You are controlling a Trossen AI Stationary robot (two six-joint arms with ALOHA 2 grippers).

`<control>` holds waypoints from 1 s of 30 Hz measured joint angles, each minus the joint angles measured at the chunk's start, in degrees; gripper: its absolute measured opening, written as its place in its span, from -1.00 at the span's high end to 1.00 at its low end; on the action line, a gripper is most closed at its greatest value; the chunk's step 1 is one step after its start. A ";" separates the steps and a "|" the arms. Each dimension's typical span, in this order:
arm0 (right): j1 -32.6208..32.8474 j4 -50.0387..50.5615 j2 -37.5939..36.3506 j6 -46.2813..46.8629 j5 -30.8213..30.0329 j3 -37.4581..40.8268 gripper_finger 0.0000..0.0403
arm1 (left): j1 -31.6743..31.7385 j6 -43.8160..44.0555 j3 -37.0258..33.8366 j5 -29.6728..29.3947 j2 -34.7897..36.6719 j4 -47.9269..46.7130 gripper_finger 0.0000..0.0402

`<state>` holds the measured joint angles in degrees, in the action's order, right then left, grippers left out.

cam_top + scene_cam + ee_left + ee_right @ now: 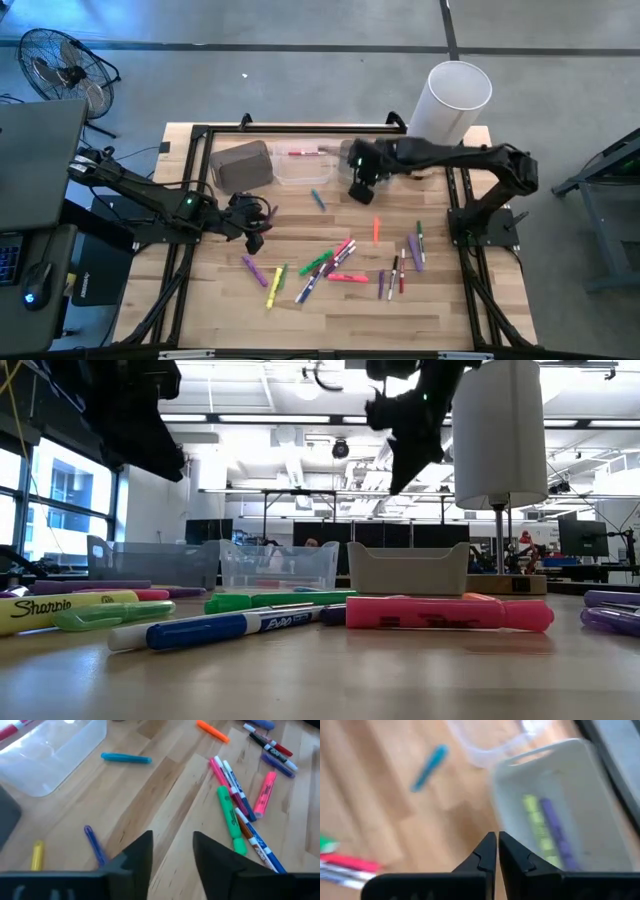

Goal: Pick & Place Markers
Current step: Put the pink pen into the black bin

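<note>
Several markers lie flat on the wooden table: a teal one (pixel 318 199), an orange one (pixel 376 230), and a mixed cluster (pixel 330 265) at the middle. My left gripper (pixel 172 851) hovers open above the table's left middle with nothing between its fingers; a blue marker (pixel 95 845) and a yellow one (pixel 37 855) lie just beside it. My right gripper (pixel 497 851) is shut and empty, raised near a white bin (pixel 555 805). In that bin lie a yellow-green marker (pixel 537 822) and a purple one (pixel 555 827).
A grey bin (pixel 243 165), a clear bin (pixel 300 165) and the white bin (pixel 408 568) stand in a row along the far side. A tall white cylinder (pixel 452 100) stands at the far right corner. Black frame rails (pixel 185 240) run along the table's sides.
</note>
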<state>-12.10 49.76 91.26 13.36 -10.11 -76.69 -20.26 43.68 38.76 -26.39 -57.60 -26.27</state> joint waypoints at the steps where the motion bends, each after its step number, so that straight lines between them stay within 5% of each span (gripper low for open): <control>1: 2.10 0.10 0.01 2.08 -0.13 0.02 0.98 | 0.01 -0.01 0.00 0.05 0.00 0.11 0.24; 7: 14.66 -1.64 0.50 15.31 -2.75 1.15 0.99 | -0.01 0.45 0.01 2.27 -0.40 0.08 0.24; 13: 24.60 -21.38 0.15 27.30 1.17 13.06 1.00 | 0.12 2.96 1.15 3.07 -7.89 -1.13 0.27; 18: 28.66 -26.72 -0.30 36.79 0.38 19.28 1.00 | 1.73 9.37 4.04 5.93 -15.77 -8.52 0.27; 25: 29.83 -24.87 -1.76 35.90 -0.05 19.93 1.00 | 7.61 12.17 6.34 17.77 -24.20 -16.22 0.28; 30: 28.59 -23.54 -3.12 31.28 0.31 19.74 1.00 | 10.21 12.09 6.36 20.84 -29.03 -16.28 0.28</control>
<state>16.49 26.23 88.14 44.64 -9.80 -56.95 -10.05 55.77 45.12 -5.56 -86.64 -42.55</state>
